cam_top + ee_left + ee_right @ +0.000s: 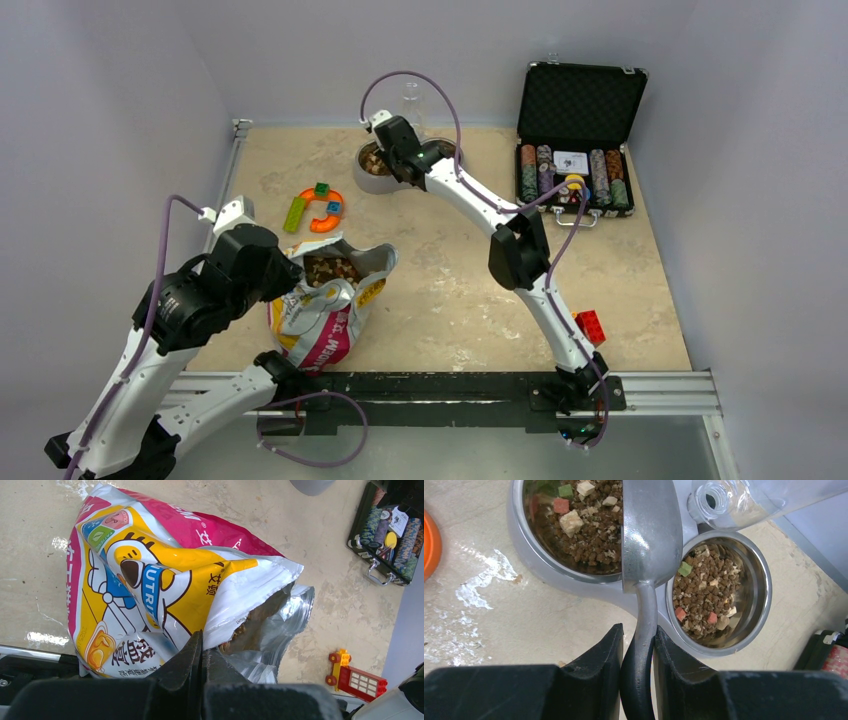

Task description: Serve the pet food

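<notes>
Now, scoop hold: right gripper (pixel 639 635) is clamped on the handle of the metal scoop (pixel 651 530). The scoop head hangs over the divide betw. the two bowls, far centre of table.
Scoop load: no pellets on the face that shows, so it's prob. tipped out already.
Food: pet food (pixel 594 530), brown kibble w/ coloured cubes, sits in left bowl (pixel 516 525) and right bowl (pixel 764 590). More lies in the mouth of the bag (pixel 165 565), near left.
Bag hold: left gripper (pixel 202 647) has its fingers pinched together on the bag's torn rim, likely to prop the mouth open & steady the bag for scooping.
Bag pose: slumped but mouth up, so a scoop can get in from above.
Extras: clear bottle (pixel 744 500) just beyond the bowls.
Stage: both bowls look well filled, so serving seems near done.
Risk: if the rim slips from the pinch, the bag may sag & spill.
Clutter: poker chip case (pixel 575 150) far right, toys (pixel 320 205) far left, red brick (pixel 590 325) near right. All but the far left toys are well apart from the bag-to-bowl path.
</notes>
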